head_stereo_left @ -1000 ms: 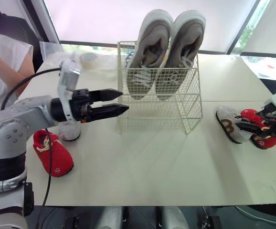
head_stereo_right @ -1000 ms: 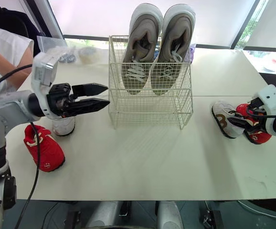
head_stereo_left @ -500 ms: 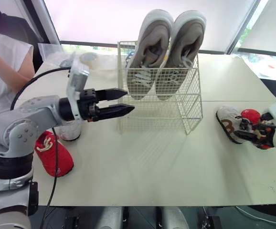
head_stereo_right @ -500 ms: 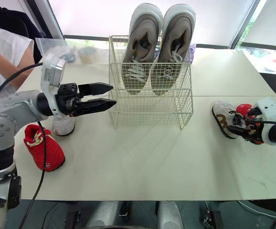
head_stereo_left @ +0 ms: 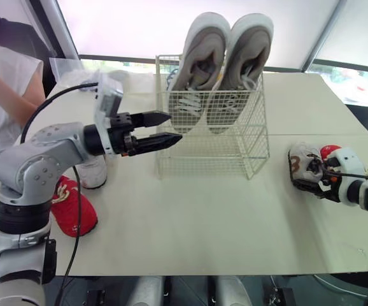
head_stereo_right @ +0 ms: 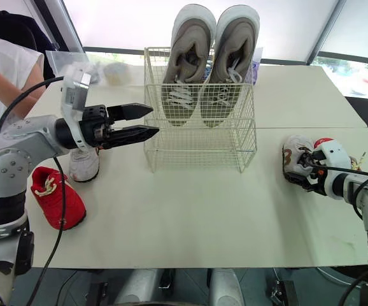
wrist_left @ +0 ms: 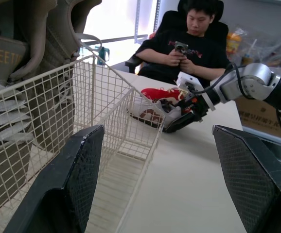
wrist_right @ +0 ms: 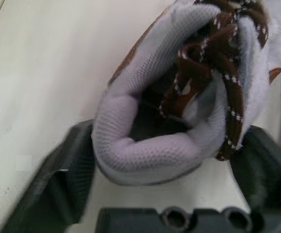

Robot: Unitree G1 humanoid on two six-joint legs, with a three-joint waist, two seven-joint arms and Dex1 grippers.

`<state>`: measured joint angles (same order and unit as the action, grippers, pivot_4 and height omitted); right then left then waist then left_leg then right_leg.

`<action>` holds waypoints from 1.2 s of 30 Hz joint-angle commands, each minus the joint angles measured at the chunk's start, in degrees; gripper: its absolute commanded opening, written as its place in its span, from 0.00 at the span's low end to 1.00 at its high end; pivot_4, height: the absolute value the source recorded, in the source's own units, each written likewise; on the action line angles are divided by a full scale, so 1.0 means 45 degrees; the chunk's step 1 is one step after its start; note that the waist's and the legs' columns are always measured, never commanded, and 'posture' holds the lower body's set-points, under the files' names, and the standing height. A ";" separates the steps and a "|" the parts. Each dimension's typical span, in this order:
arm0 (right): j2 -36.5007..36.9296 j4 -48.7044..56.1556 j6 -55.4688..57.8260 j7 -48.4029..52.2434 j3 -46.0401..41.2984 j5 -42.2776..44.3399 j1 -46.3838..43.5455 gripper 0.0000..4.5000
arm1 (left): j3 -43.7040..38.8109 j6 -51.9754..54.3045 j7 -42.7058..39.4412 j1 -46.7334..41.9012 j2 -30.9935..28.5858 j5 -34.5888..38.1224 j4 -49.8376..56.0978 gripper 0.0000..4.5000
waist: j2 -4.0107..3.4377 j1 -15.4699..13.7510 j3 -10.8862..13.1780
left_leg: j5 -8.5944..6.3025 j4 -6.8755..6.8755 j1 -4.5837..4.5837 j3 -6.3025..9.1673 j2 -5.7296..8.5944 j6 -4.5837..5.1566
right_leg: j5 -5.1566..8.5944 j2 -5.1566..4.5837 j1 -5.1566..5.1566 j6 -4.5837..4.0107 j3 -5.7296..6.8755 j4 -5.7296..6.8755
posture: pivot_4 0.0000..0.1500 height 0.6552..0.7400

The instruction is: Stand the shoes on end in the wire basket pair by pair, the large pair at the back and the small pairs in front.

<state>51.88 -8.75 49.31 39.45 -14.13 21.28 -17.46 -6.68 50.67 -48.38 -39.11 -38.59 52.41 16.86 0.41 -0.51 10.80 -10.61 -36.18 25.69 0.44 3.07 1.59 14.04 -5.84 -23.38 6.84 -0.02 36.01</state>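
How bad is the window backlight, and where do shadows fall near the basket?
Right eye view: window blown out white behind the large grey shoes; the wire basket casts a faint grid shadow on the table in front. Left wrist view: those shoes backlit, dark. Right wrist view: white shoe evenly lit, opening shadowed.

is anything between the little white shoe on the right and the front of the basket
Nothing visible lies on the table between the white shoe and the wire basket, whose front section is empty. The left gripper hovers at its left side.
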 commanded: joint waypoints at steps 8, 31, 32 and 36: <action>0.0136 0.1085 -0.0371 -0.0212 -0.0936 0.0159 0.0016 0.11 | -0.0029 -0.0399 -0.0056 -0.0250 -0.0035 -0.0401 0.0218 0.82 | 0.0001 -0.0032 0.0000 | 0.0000 0.0002 0.0000 0.0000 0.0000 0.0000 | 0.0000 0.0001 0.0002 0.0000 0.0001 -0.0004 | 1.00 0.94; 0.3393 0.7140 -0.3177 0.4400 -0.1570 0.4009 -0.4785 0.11 | -0.0610 0.3829 -0.2646 -0.5567 -0.0907 0.1580 -0.6465 0.82 | -0.0011 0.0037 0.0025 | -0.0018 0.0022 0.0023 -0.0002 -0.0008 -0.0002 | 0.0002 -0.0003 -0.0014 0.0007 0.0006 -0.0047 | 1.00 0.94; 0.3344 0.7116 -0.3524 0.4584 -0.1166 0.3796 -0.4954 0.11 | -0.0541 0.4012 -0.2879 -0.5804 -0.0972 0.1554 -0.6624 0.82 | -0.0011 0.0049 0.0025 | -0.0019 0.0027 0.0023 -0.0001 -0.0008 -0.0003 | 0.0002 -0.0005 -0.0014 0.0007 0.0005 -0.0056 | 1.00 0.94; 0.3145 0.6994 -0.4449 0.5056 -0.0063 0.3302 -0.5336 0.11 | -0.0437 0.4670 -0.3433 -0.6451 -0.0996 0.1595 -0.7016 0.82 | -0.0011 0.0013 0.0025 | -0.0023 0.0035 0.0045 -0.0001 -0.0008 -0.0002 | 0.0001 -0.0029 -0.0028 0.0005 0.0007 -0.0080 | 1.00 0.94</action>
<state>66.07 22.59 31.58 61.64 -14.00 36.90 -39.75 -8.40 70.93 -62.47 -66.12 -42.28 59.25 -15.05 0.36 -0.45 10.92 -10.72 -36.03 25.99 0.43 3.03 1.59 14.03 -5.97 -23.59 6.86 0.01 35.64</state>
